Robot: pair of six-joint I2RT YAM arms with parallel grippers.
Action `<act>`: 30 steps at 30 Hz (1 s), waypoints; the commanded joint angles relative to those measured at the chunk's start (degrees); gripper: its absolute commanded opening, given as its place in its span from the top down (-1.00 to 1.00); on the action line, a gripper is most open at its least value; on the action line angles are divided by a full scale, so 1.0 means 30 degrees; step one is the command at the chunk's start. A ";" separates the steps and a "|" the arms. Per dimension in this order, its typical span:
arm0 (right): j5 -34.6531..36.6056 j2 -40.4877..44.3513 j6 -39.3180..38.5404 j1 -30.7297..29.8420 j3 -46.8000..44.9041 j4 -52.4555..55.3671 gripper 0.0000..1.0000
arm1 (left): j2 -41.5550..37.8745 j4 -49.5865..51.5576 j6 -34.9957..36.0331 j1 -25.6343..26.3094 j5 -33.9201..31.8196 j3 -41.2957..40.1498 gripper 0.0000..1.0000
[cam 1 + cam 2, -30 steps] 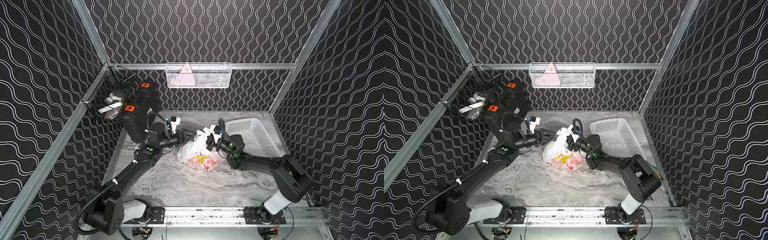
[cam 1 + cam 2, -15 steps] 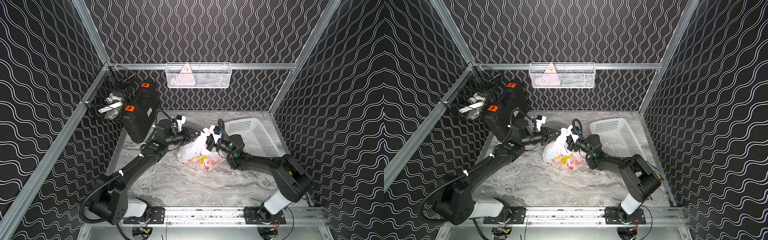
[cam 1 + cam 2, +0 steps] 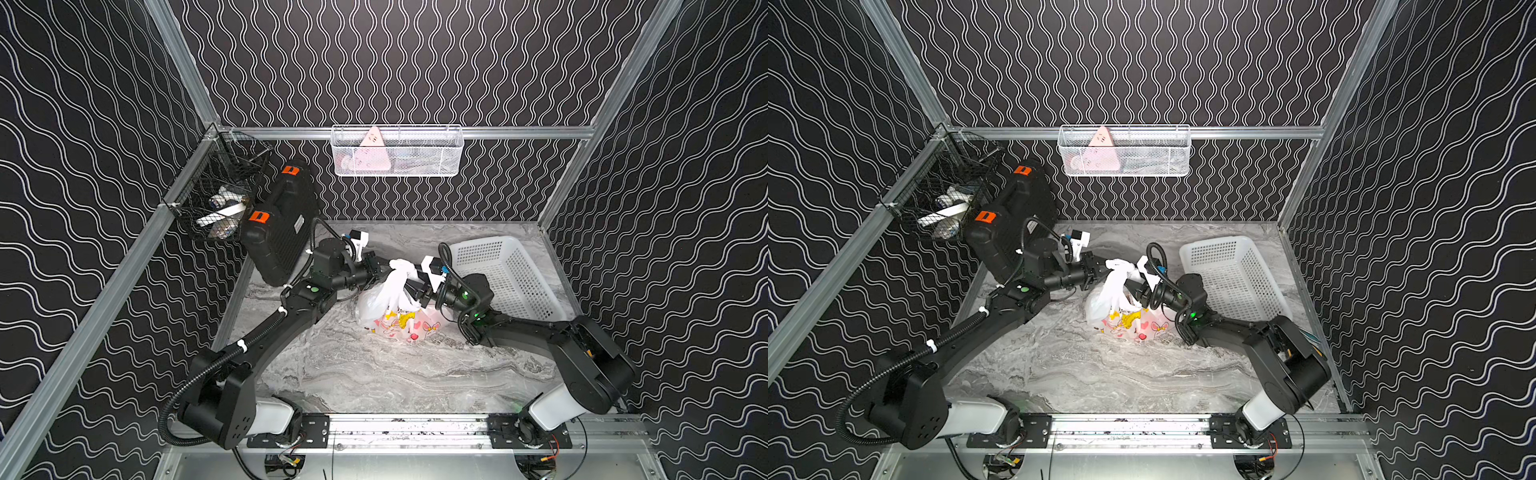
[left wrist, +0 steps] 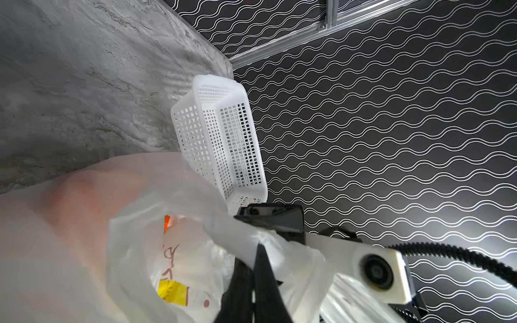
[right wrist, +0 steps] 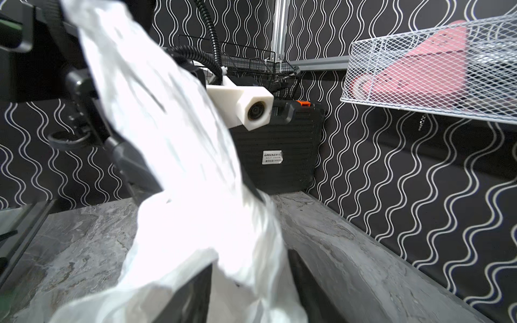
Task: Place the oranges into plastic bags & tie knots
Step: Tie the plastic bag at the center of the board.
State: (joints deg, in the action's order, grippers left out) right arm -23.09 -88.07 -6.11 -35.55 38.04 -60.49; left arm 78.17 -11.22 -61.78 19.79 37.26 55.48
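A robot lab enclosure: aluminium frame [image 3: 519, 132], wave-patterned black walls [image 3: 415, 62], marble-print tabletop [image 3: 374, 374], mounting rail [image 3: 415, 424] in front.

Left claw [image 3: 384, 271] reached bag [image 3: 388, 305] top, clamped; right claw [image 3: 416, 286] loosened.

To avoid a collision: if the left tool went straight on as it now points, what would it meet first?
The plastic bag: the left tool is shut on its gathered top. Just beyond stands the right tool, probably in line, though depth is unclear.
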 commanded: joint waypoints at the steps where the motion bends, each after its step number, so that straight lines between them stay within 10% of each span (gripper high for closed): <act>1: 0.1250 0.1610 -0.0830 0.0014 -0.0842 0.2039 -0.07 | 0.0101 -0.1219 -0.0405 -0.0068 -0.0217 0.0212 1.00; 13: -0.0564 0.7697 -0.2702 0.0014 0.2997 1.8279 -0.44 | 0.0370 -0.1844 -0.0741 -0.0123 0.0178 0.0149 1.00; 30: -0.0863 0.2739 -0.5537 -0.1295 0.9548 1.8622 -0.61 | 0.0440 -0.1591 -0.0672 -0.0130 0.0326 0.0226 1.00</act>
State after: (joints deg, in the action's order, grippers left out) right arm -26.02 -79.07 -18.83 -38.76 65.49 -3.36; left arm 79.57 -14.13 -63.29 19.46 37.63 55.59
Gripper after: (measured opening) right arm 0.808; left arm 0.061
